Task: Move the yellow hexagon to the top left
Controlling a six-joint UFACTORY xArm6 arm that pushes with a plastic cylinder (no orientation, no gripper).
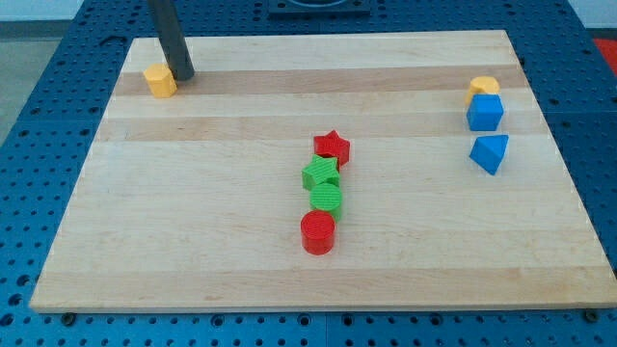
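Observation:
The yellow hexagon (pixel 159 81) sits near the top left corner of the wooden board (pixel 193 231). My tip (pixel 183 75) rests on the board right beside the hexagon's right side, touching or nearly touching it. The dark rod rises from there out of the view's top.
A red star (pixel 332 146), green star (pixel 320 173), green cylinder (pixel 326 200) and red cylinder (pixel 317 232) form a column at the board's middle. At the right are another yellow block (pixel 484 88), a blue cube (pixel 485 113) and a blue triangular block (pixel 491 152).

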